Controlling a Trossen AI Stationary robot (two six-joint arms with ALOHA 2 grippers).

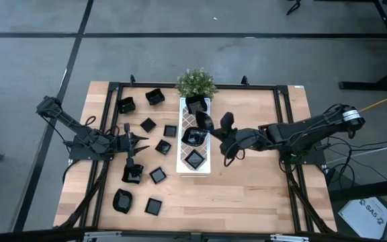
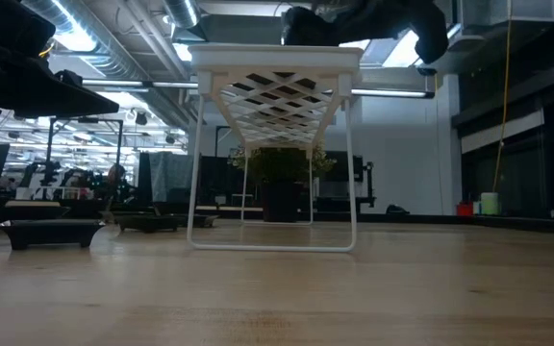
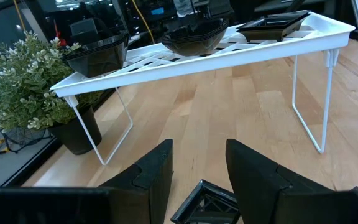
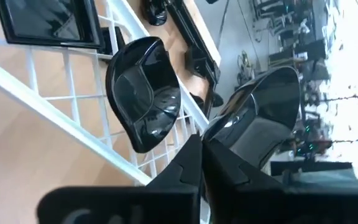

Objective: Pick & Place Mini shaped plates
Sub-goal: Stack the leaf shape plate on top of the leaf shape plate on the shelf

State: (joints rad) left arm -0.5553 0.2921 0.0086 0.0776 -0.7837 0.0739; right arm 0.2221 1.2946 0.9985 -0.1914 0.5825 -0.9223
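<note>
Sitting on the white lattice tray [image 1: 195, 165] at the middle of the table [image 1: 254, 195] are three mini shaped plates: one at its far end [image 1: 196, 104], a round one mid-tray [image 1: 193, 138], a square one at its near end [image 1: 194, 159]. Another glossy dish [image 4: 263, 121] is pinched at its rim by the right gripper [image 1: 213, 124], jaws clamped together on it just over the tray's right edge. More black dishes [image 1: 148, 125] lie scattered across the table's left half. Among them the left gripper [image 1: 132, 156] hovers with fingers spread apart above a square dish [image 3: 207, 205]. A green potted plant [image 1: 195, 83] stands at the table's far edge.
</note>
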